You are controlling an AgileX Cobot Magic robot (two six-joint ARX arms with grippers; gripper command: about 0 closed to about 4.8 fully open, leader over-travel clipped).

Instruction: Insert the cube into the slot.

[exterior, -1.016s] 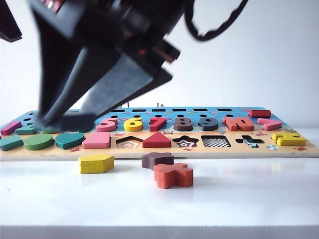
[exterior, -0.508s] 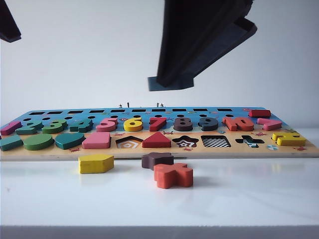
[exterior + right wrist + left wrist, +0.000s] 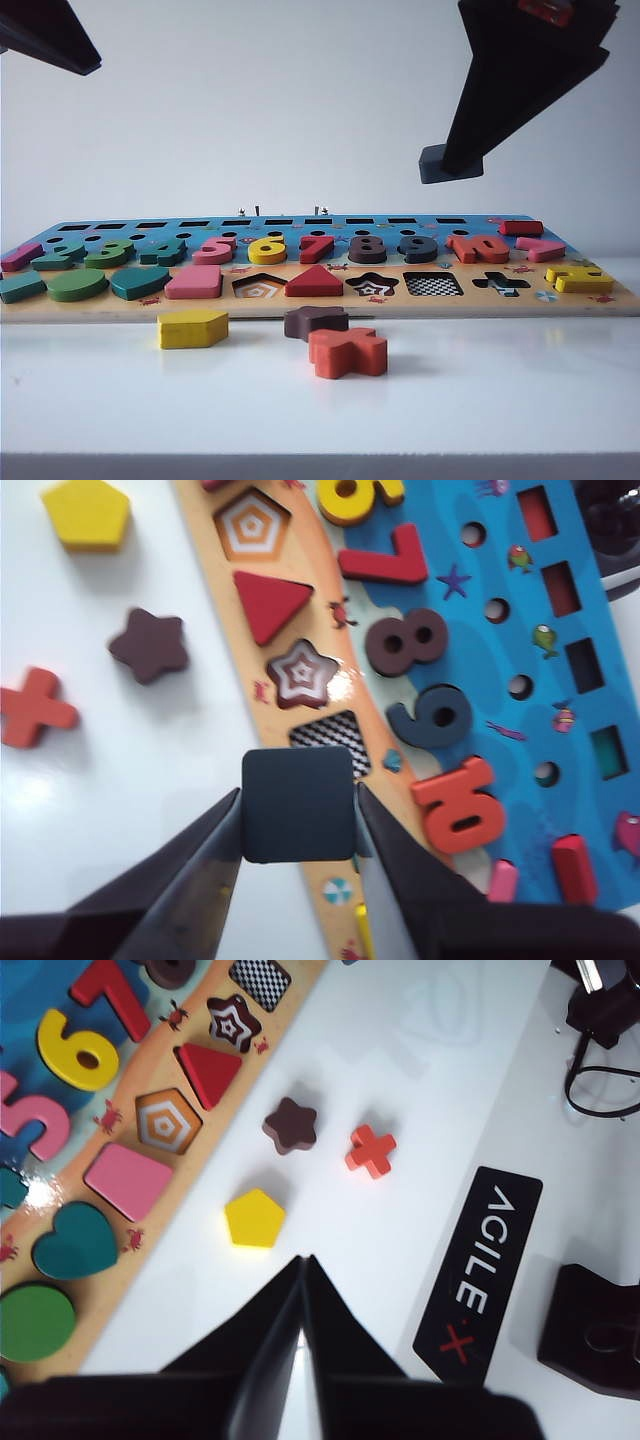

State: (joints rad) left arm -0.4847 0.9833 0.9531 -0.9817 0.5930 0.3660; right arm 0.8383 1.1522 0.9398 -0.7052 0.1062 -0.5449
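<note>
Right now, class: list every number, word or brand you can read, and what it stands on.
"AGILE X": black plate on the table.
"5", "6", "7", "8", "9", "10": loose number pieces on the board.
Leftward numbers: too foreshortened.

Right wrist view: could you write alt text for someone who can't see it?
The right hand grips a dark blue square cube between its two fingers, held above a colourful puzzle board and partly covering the checkered square slot. On the white table beside the board lie a yellow pentagon, a brown star and an orange cross.
</note>
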